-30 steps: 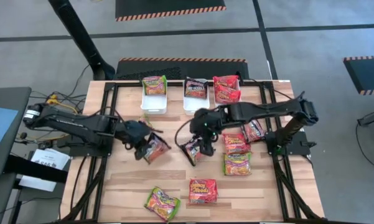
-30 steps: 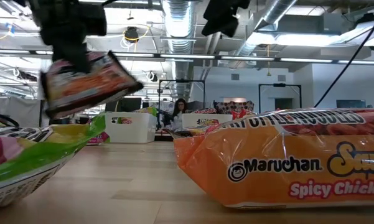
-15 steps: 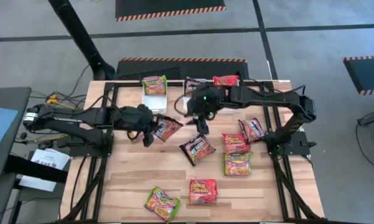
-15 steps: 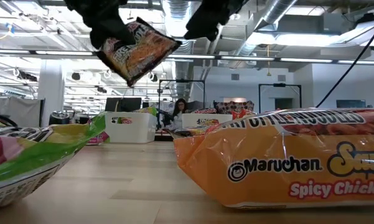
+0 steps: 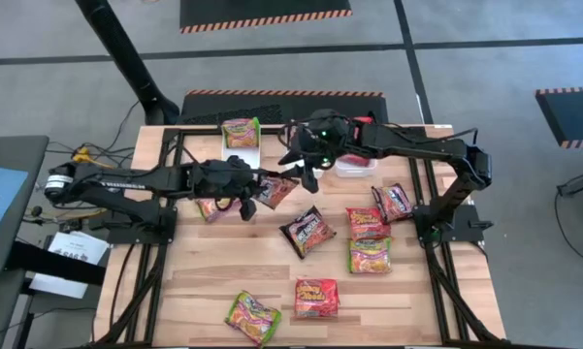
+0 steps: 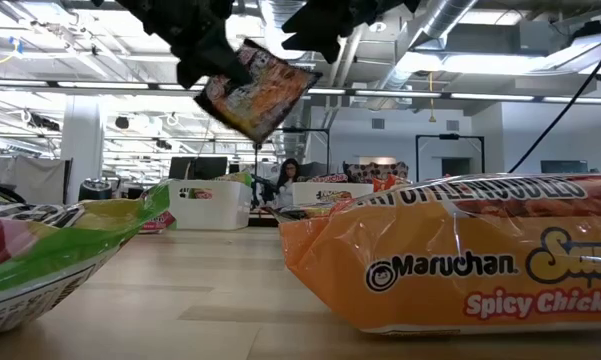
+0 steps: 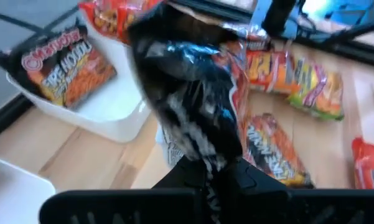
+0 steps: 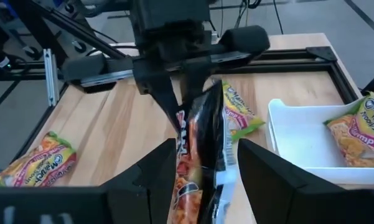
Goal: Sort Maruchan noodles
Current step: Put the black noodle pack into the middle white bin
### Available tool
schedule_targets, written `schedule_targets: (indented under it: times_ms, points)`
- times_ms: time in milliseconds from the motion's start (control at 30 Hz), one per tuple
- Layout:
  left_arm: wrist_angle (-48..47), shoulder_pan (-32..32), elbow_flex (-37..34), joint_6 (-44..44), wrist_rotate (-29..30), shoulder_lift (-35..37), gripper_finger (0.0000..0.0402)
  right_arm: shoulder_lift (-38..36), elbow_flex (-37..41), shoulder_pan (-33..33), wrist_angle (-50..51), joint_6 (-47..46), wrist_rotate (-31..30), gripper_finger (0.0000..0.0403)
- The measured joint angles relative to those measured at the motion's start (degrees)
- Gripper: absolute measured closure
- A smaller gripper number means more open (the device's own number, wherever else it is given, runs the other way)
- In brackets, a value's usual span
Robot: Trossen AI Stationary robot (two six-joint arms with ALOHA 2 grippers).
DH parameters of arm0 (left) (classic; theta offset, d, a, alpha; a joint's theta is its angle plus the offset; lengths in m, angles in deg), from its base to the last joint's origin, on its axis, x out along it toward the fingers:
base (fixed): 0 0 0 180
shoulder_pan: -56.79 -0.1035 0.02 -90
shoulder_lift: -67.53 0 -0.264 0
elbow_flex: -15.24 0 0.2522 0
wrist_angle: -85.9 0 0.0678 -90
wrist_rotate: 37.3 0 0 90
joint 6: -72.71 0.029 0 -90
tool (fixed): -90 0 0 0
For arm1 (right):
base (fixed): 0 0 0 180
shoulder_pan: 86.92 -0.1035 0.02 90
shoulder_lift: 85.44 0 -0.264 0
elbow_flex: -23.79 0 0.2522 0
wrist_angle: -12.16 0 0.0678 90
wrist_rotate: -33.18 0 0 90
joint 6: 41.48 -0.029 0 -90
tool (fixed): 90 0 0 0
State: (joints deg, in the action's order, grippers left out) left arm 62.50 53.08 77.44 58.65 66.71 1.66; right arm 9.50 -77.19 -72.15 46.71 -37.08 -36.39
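Packets — one black [image 5: 275, 190] in clamped left pincer [image 5: 249, 197], right pincer [image 5: 304, 173] apart.

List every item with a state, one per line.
Left tool: shut on black packet, held in the air.
Right tool: open, fingers either side of that packet.
Left tub: holds a green packet.
Orange packet: lying flat on the table.
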Motion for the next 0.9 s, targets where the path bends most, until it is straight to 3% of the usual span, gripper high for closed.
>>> schedule_targets:
  times_ms: [900]
  points:
    - [14.4, -1.3, -0.1, 12.7, 2.7, -1.9, 0.0401, -0.1, -0.1, 0.5, 3.4, -4.6, 0.3, 0.0207]
